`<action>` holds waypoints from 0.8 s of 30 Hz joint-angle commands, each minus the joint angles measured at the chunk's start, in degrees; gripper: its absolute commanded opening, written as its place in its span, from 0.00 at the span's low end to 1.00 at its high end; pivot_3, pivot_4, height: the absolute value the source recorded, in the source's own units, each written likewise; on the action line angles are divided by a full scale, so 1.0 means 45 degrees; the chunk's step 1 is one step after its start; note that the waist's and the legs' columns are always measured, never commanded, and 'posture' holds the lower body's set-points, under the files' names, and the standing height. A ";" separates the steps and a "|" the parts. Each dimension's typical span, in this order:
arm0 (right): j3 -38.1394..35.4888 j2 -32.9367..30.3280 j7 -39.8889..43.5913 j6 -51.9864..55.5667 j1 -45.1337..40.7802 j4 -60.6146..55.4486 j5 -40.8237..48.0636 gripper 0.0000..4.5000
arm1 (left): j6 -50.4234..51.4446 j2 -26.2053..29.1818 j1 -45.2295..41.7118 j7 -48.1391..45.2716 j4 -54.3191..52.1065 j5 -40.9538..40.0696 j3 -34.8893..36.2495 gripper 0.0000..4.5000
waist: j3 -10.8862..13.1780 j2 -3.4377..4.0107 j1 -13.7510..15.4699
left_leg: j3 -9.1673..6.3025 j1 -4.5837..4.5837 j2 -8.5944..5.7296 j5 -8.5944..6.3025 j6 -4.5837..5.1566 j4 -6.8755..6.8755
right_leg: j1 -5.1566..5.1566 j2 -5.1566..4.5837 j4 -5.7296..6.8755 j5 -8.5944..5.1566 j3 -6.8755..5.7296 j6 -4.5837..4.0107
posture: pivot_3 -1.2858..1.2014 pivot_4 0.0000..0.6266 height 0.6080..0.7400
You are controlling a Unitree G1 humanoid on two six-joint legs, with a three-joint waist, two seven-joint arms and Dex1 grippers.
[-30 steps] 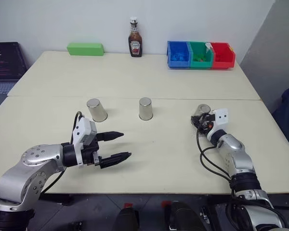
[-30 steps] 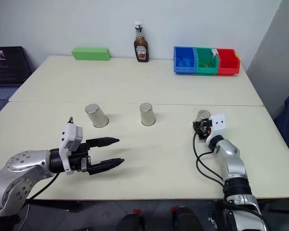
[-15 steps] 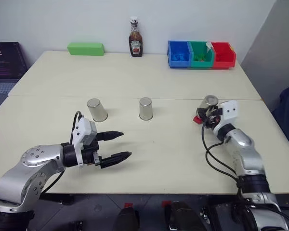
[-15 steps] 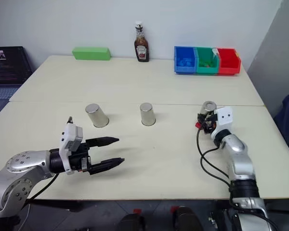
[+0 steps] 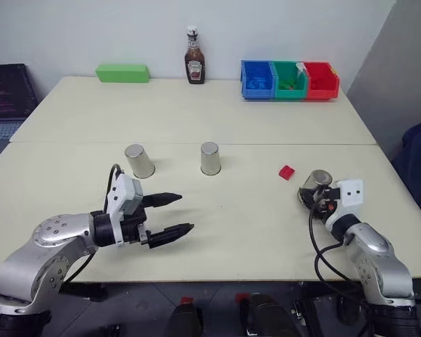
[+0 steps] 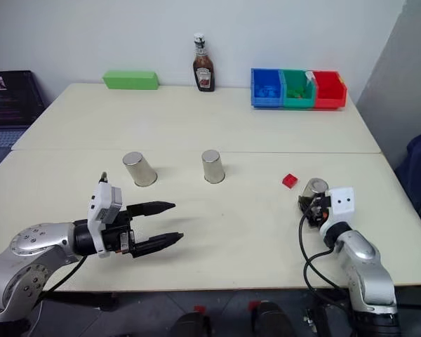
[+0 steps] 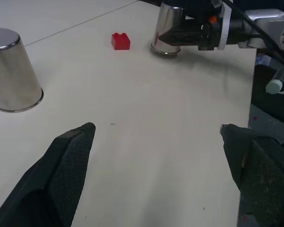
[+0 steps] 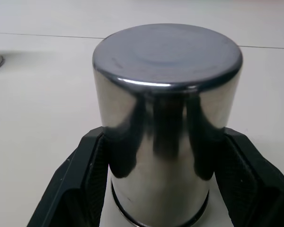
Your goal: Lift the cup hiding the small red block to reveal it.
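The right gripper (image 5: 316, 191) has pulled the cup (image 5: 313, 184) back off the small red block (image 5: 286, 172), which now sits bare on the tabletop (image 5: 231, 126) just past its jaws. Those jaws pinch the cup; the left gripper (image 5: 172, 213) hangs with jaws spread. The reveal looks done, so next is setting the cup down.

The cup (image 5: 314, 185), a shiny steel tumbler, stands mouth down and upright between my right pincer's (image 8: 163, 156) fingers, clamped on both sides. The small red block (image 5: 286, 172), a studded square brick, lies uncovered on the table just beside it, apart from it.
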 commanded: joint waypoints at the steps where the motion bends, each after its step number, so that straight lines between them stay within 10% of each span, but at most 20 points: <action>1: 0.0077 0.0118 0.0094 -0.1253 -0.0294 0.0721 -0.0386 0.62 | -0.0160 0.0034 -0.0296 -0.0207 0.0040 -0.0050 -0.0131 1.00 | 0.0000 0.0001 0.0016 | -0.0001 -0.0002 0.0000 0.0000 0.0000 0.0000 | -0.0001 0.0005 0.0001 0.0000 -0.0001 -0.0001 | 0.52 0.24 1.00; 9: 0.0244 -0.0059 0.0320 -0.1579 0.0057 0.0967 -0.0735 0.99 | -0.0218 -0.0060 -0.0275 -0.0134 -0.0008 -0.0031 -0.0139 1.00 | 0.0001 0.0001 0.0027 | -0.0004 -0.0019 0.0002 -0.0001 0.0001 -0.0010 | -0.0006 0.0002 -0.0016 -0.0005 0.0004 -0.0011 | 0.52 0.24 1.00; 24: -0.1660 -0.2760 0.2666 0.2848 0.3948 -0.6516 0.3982 0.99 | 0.0122 0.0181 0.1824 0.1068 -0.0729 0.0123 0.1786 1.00 | 0.0005 0.0015 -0.0003 | -0.0011 0.0002 0.0017 -0.0001 0.0001 -0.0008 | 0.0016 -0.0005 -0.0011 -0.0007 -0.0004 -0.0006 | 0.52 0.24 1.00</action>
